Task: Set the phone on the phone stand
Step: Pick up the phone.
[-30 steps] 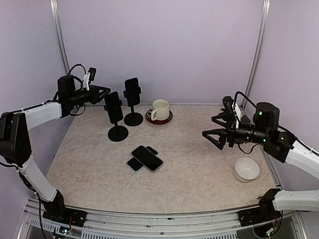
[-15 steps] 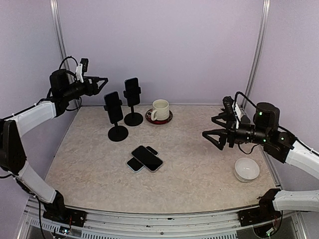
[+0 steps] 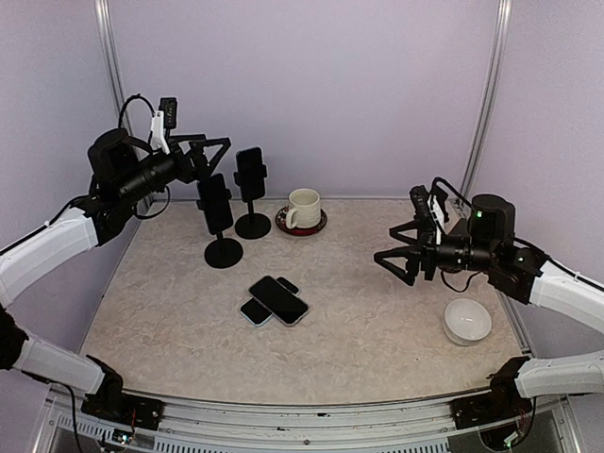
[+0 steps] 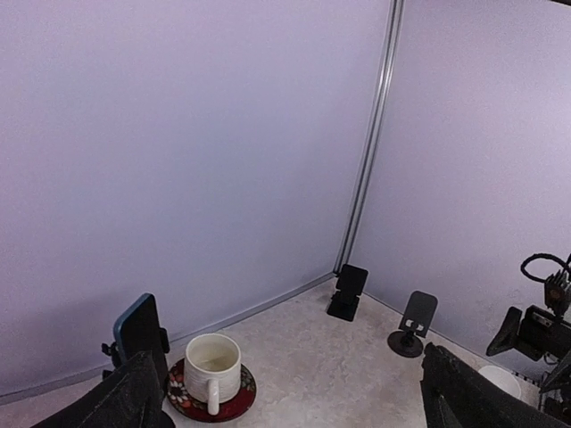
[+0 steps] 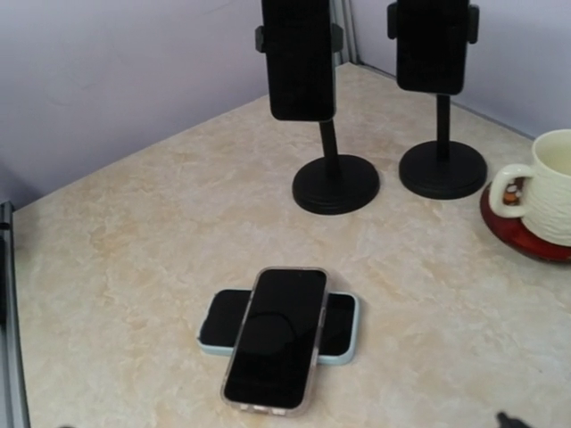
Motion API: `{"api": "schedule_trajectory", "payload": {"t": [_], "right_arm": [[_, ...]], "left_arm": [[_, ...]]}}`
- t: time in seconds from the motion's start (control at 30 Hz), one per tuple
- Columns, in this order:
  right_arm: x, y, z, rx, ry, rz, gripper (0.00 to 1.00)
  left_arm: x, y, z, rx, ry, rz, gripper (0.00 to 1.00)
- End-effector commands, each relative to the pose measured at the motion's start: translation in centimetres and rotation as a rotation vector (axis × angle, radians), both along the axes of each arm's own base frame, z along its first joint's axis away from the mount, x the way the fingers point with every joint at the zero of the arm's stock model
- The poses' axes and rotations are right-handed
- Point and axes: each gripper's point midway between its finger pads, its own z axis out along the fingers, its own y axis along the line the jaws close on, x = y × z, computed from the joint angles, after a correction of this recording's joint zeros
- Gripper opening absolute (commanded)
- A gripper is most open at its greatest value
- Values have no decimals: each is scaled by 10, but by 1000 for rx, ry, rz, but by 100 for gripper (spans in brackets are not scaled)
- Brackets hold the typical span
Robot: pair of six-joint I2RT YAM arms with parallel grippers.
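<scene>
Gaping empty, left pincer [image 3: 211, 158] hovers just above the phone [image 3: 215, 202] on its stand [image 3: 224, 252].

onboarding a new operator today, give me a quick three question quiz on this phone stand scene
1. True or false: the front phone stand and the rear phone stand each hold a phone.
2. The white mug stands on: A) a red saucer B) a white bowl C) a phone.
3. How many phones lie flat on the table?
Key: 1 true; 2 A; 3 two, the clear-cased phone lying crosswise on the light-cased phone.
</scene>
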Motion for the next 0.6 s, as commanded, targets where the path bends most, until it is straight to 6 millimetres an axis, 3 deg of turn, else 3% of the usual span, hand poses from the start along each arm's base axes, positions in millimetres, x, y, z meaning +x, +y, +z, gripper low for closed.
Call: {"api": "schedule_trajectory", "payload": {"t": [0.0, 0.3, 0.57], "right_arm": [[0, 7, -3, 28, 18, 28, 100], [-6, 30, -28, -51, 46, 55, 100], [-12, 67, -66, -173, 94, 78, 100]], "left_arm": [[-14, -14, -17, -10, 41, 24, 99], [-41, -35, -49, -3, 111, 19, 99], [-54, -34, -60, -7, 137, 52, 99]]}}
